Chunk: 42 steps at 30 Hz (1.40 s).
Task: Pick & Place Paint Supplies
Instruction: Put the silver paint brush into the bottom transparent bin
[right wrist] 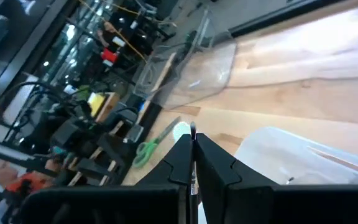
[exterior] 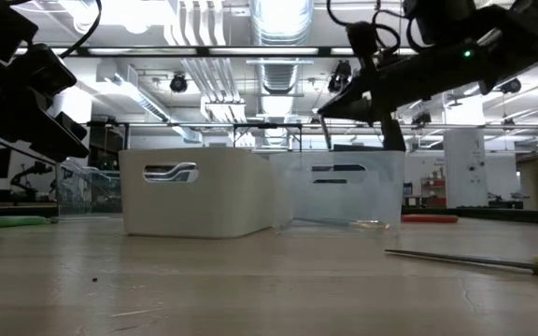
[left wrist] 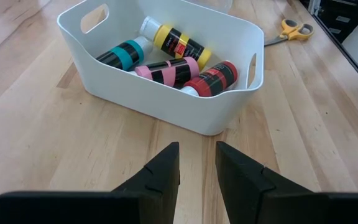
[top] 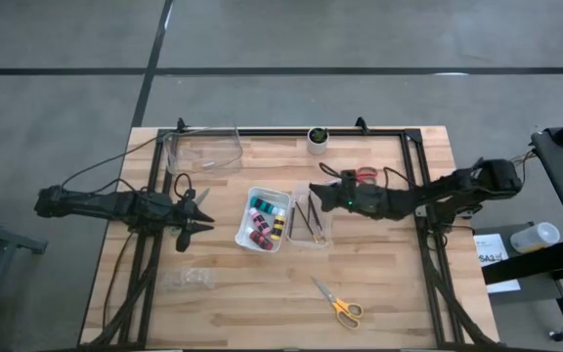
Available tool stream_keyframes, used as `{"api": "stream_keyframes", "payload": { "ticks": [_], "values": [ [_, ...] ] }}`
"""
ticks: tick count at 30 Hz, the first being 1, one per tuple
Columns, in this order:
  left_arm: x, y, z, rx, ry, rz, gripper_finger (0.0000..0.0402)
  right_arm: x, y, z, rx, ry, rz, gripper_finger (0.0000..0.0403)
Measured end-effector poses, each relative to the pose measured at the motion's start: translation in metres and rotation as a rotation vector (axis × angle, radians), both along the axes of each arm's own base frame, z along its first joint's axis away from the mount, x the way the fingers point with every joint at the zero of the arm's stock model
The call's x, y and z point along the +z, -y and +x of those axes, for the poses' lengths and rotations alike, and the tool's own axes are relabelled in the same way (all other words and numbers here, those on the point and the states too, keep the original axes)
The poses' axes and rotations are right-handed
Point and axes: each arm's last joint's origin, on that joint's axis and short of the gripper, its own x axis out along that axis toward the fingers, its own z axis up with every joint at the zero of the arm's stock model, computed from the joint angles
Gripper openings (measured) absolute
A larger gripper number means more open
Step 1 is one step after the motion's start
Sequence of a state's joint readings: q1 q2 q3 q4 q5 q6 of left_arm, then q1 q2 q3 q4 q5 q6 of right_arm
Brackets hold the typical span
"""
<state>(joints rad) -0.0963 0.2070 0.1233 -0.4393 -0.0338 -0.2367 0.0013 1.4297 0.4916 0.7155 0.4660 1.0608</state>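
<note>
Jaws on the right gripper (right wrist: 192, 163) are pinched together on a thin dark brush (right wrist: 192, 132), held over the clear bin (top: 312, 221) mid-table. The left gripper (left wrist: 197, 167) is parked just beside the white bin (left wrist: 107, 90), jaws a bit apart, nothing held.

Progress looks decent: four paint bottles are already sorted into the white bin, namely teal (left wrist: 122, 54), yellow-and-black (left wrist: 176, 41), pink (left wrist: 168, 70) and red (left wrist: 211, 78). A few brushes can be seen in the clear bin, count hard to tell. Left out on the table: yellow-handled scissors (top: 338, 303) near the front, red-handled scissors (top: 365, 175) by the right arm.
</note>
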Motion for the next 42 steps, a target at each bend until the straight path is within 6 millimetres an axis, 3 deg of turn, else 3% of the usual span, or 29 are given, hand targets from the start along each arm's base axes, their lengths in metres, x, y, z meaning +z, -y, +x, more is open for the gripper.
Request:
{"api": "stream_keyframes", "payload": {
  "ticks": [9, 23, 42],
  "values": [
    [0.000, 0.000, 0.000, 0.000, 0.000, 0.000, 0.0108, -0.020, 0.000, 0.007, 0.023, -0.125, 0.105, 0.0011],
    [0.000, 0.000, 0.000, 0.000, 0.000, 0.000, 0.0108, -0.026, 0.006, 0.004, -0.041, -0.338, 0.222, 0.0011],
    [0.000, 0.000, 0.000, 0.000, -0.001, 0.000, 0.0108, -0.026, 0.005, 0.007, -0.033, -0.340, 0.210, 0.0011]
  ]
}}
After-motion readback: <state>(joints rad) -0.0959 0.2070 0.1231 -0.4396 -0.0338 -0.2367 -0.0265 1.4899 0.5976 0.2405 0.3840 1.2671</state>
